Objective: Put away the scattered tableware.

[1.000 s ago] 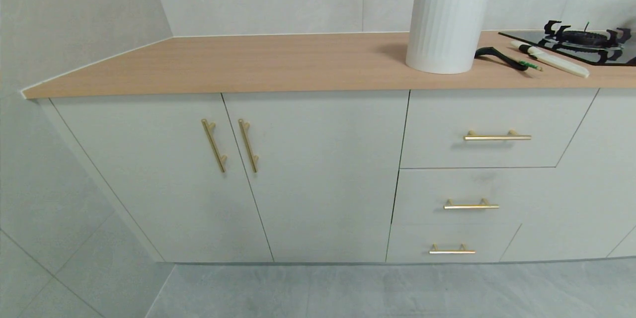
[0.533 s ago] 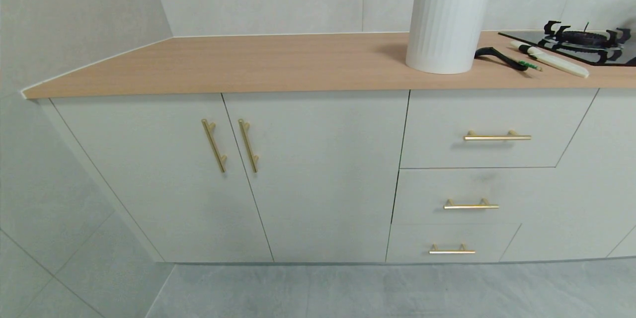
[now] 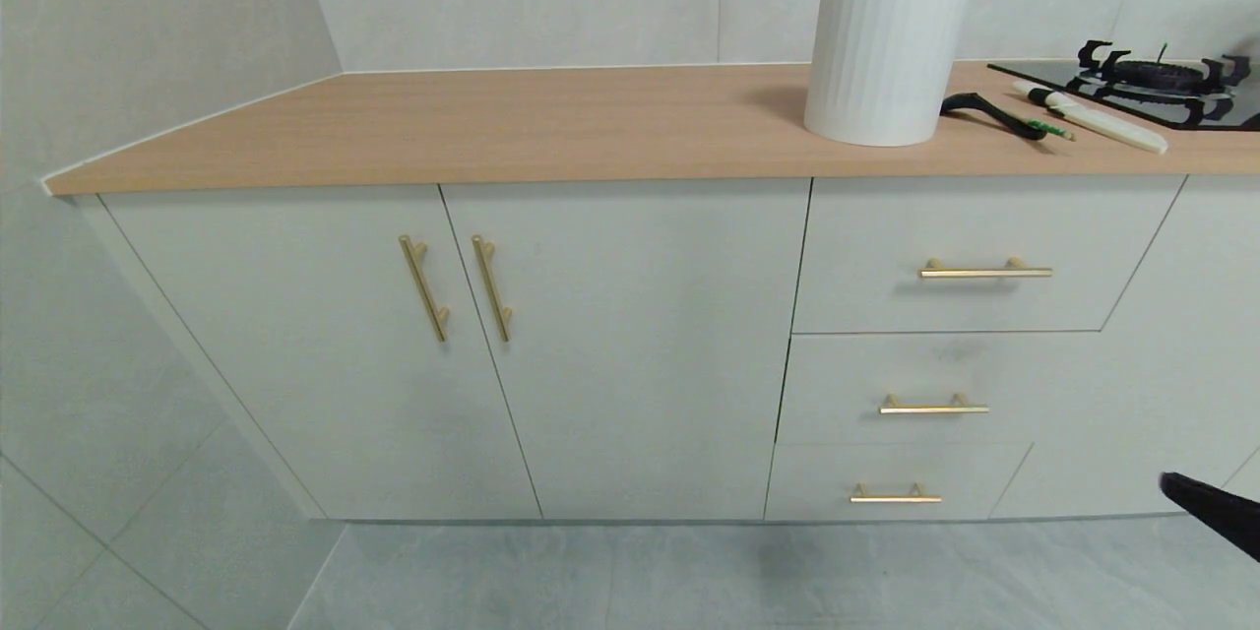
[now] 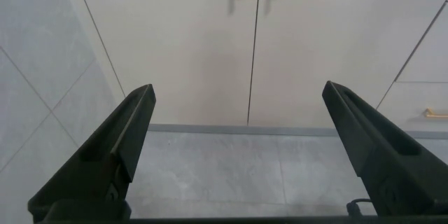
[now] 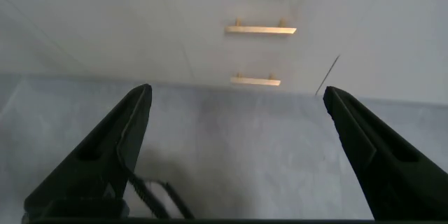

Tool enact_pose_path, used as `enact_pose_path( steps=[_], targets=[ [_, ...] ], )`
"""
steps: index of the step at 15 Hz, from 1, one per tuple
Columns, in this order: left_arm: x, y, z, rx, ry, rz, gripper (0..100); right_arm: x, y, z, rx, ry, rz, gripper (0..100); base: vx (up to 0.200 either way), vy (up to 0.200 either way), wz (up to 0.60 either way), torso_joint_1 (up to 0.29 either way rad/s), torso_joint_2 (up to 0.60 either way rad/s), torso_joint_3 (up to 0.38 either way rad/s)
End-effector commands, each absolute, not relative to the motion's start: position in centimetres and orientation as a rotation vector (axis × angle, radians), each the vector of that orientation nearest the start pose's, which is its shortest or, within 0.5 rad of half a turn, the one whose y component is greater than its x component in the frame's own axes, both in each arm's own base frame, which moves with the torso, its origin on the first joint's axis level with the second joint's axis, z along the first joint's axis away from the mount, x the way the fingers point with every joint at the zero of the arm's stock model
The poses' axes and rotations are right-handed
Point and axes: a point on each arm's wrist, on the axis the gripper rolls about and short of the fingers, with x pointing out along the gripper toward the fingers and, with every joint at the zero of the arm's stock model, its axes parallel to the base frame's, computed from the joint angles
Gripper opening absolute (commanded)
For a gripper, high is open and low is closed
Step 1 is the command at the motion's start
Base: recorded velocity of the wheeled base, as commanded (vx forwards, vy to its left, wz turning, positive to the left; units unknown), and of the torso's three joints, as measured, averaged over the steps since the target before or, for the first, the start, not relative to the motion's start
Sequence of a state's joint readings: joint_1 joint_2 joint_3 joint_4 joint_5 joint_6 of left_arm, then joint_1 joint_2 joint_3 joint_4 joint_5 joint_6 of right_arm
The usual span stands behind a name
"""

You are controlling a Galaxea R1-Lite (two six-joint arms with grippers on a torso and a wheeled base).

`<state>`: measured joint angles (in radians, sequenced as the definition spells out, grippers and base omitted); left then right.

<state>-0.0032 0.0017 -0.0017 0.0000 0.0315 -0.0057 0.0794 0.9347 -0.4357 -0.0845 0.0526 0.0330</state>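
Here, wooden countertop [image 3: 492,128] caps pale cabinets [image 3: 640,345] over tiled floor [image 3: 689,581]; left gripper [image 4: 238,91] and right gripper [image 5: 236,89] gape empty.

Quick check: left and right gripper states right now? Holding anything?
Left gripper: open, holding nothing.
Right gripper: open, holding nothing.

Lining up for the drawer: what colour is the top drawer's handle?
The top drawer's handle is gold; it shows best in the head view.
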Motion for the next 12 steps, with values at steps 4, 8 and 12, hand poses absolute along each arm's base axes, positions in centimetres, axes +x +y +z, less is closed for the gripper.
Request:
enact_pose_path(
  steps=[4, 8, 12],
  targets=[
    [-2.3, 0.1, 7.6, -0.006, 0.001, 0.029, 100, 26.5, 2.5, 13.7, -0.005, 0.651, 0.154, 100, 0.000, 0.000, 0.00, 0.000, 0.00, 0.000],
    [-2.3, 0.1, 7.6, -0.006, 0.001, 0.029, 100, 31.1, 2.8, 9.8, -0.018, 0.701, 0.137, 100, 0.000, 0.000, 0.00, 0.000, 0.00, 0.000],
    [-2.3, 0.1, 7.6, -0.006, 0.001, 0.029, 100, 34.0, 2.0, 6.1, -0.035, 0.648, 0.038, 100, 0.000, 0.000, 0.00, 0.000, 0.00, 0.000]
  ],
)
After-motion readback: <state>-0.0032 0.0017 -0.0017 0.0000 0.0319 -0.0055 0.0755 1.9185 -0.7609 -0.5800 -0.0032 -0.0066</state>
